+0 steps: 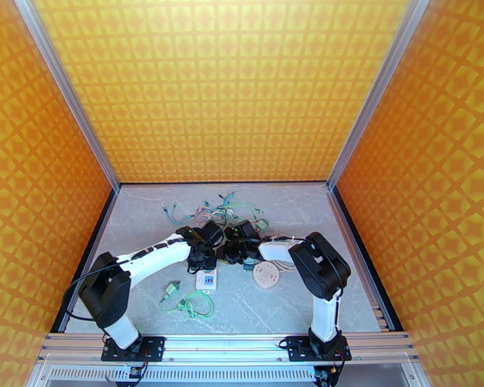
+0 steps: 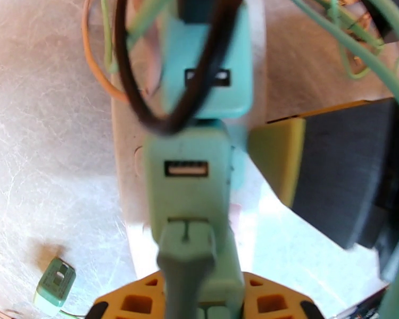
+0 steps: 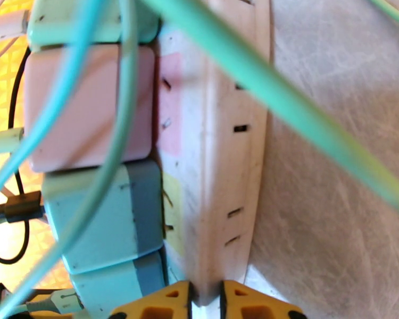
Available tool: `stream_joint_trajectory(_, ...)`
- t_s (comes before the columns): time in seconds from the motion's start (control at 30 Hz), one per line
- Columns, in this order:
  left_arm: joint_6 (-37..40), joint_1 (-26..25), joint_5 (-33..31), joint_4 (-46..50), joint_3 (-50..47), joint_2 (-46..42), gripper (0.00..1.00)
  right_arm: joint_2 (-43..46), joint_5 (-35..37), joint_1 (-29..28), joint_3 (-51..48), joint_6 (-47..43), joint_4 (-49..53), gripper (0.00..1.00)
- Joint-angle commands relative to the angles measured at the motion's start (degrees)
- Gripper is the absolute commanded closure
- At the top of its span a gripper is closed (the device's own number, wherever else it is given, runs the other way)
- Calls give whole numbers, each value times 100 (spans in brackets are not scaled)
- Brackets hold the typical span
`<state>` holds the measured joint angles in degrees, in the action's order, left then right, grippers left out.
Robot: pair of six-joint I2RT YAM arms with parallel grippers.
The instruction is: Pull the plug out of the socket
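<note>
Gripping status | left tool (image 2: pixel 199 307) closed on green plug (image 2: pixel 189 182), plug sitting on white socket strip (image 3: pixel 221 155) next to teal adapter (image 2: pixel 207 65) | right tool (image 3: pixel 206 299) pinched almost shut on strip's edge | strip at middle of table (image 1: pixel 293 208), loose cables (image 1: pixel 222 206) behind it | second green plug (image 1: pixel 171 289) lying loose nearer the bases

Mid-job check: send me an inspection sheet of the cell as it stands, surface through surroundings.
Surface: grey marbled tabletop, no spills seen.
Job's things: white plastic power strip carrying pale green USB charger plug, pink charger block and blue charger block.
Clutter: round beige disc beside the strip; small loose green plug on the table.
Grippers: left gripper shut on the pale green charger; right gripper shut on the strip's edge.
Cables: tangle of green and blue leads beyond the arms; green coiled cable near the bases.
Surroundings: orange patterned walls, aluminium frame posts.
</note>
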<state>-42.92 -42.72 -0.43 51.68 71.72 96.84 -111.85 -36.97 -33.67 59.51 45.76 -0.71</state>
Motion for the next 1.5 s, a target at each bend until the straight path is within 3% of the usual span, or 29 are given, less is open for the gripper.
stream_joint_trajectory(0.0,-8,36,89,-65,80,-54,93,-404,776,-89,-145,-87,803,81)
stream_joint_trajectory(0.37,320,53,-335,826,672,-165,93,-357,793,-87,-161,-85,806,81)
stream_joint_trajectory(0.63,672,457,-447,1411,1208,-591,92,-307,795,-88,-185,-76,734,81)
stream_joint_trajectory(1.0,1617,1483,-692,1778,1837,-554,92,-195,795,-91,-246,-89,717,81)
stream_joint_trajectory(1.2,2133,1894,-688,1857,2491,27,92,-100,786,-89,-229,-107,768,81)
stream_joint_trajectory(1.47,2575,2880,-686,1602,2862,810,91,8,800,-94,-231,-76,814,81)
